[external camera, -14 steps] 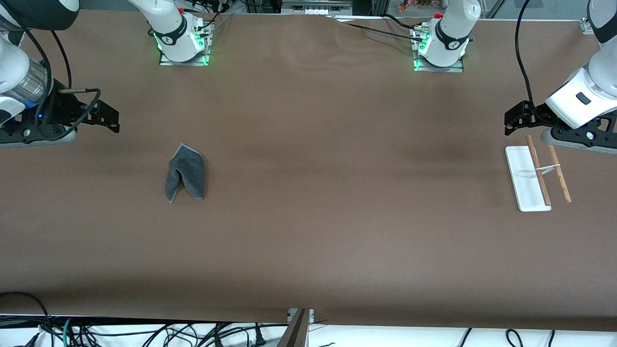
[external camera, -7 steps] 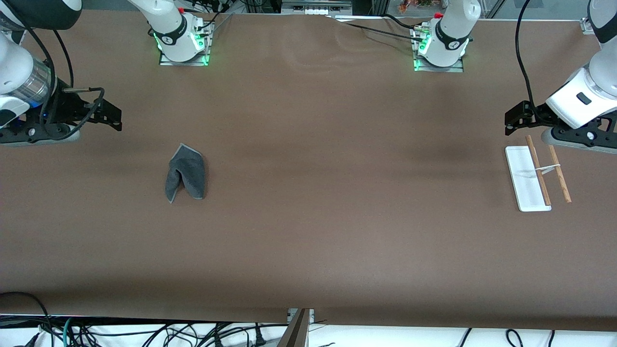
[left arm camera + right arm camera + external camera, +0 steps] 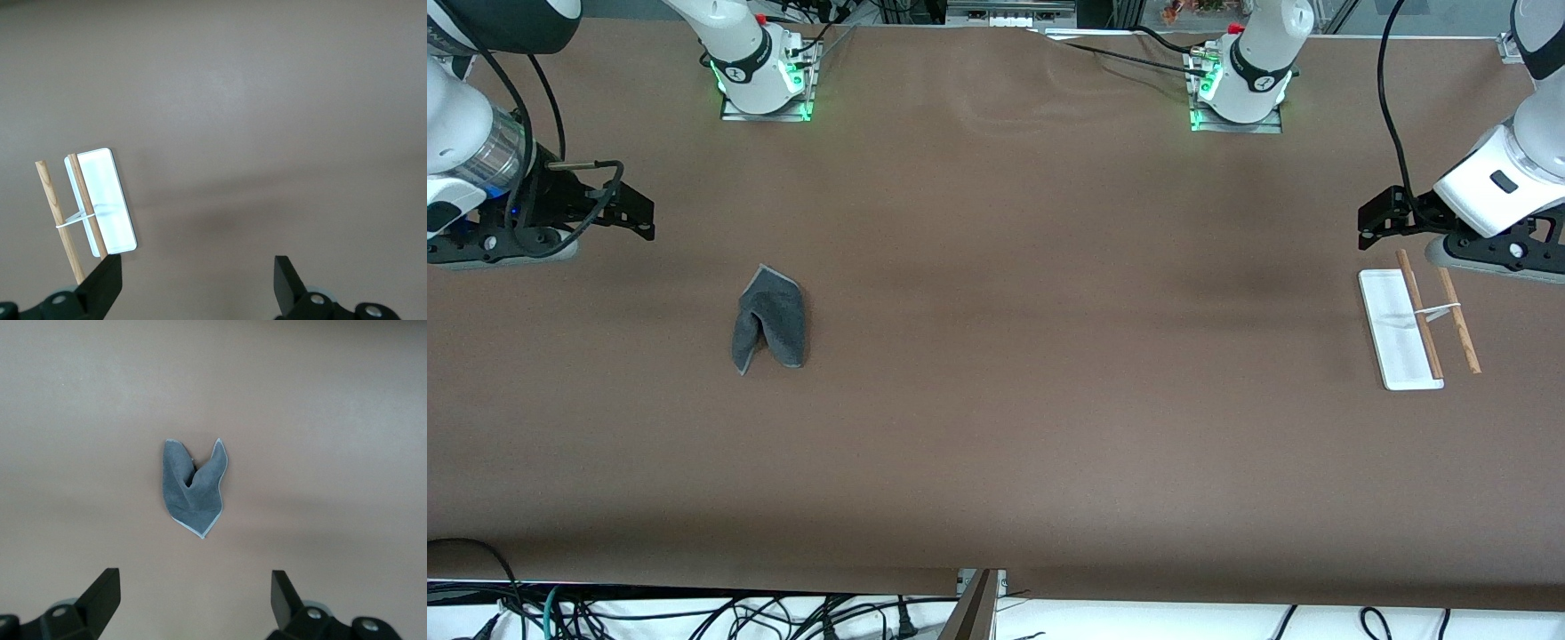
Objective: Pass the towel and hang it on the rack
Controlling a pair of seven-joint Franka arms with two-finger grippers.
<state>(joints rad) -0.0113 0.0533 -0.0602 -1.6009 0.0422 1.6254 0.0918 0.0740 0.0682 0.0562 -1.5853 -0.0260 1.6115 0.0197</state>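
The towel (image 3: 769, 320) is laid crumpled on the brown table (image 3: 996, 427) toward the right arm's end, folded over itself with only its dark grey face shown; nothing is touching it. The right gripper (image 3: 633, 216) is held in the air at the right arm's end of the table, well apart from the towel, with its fingers (image 3: 100, 593) spread wide and nothing between them. The rack (image 3: 1416, 324) is placed at the left arm's end, its white base flat on the table, with two brown rods joined by a short white crosspiece. The left gripper (image 3: 1372, 218) is held in the air just beside the rack, fingers (image 3: 105, 283) spread wide, nothing gripped. The towel and rack are kept well apart.
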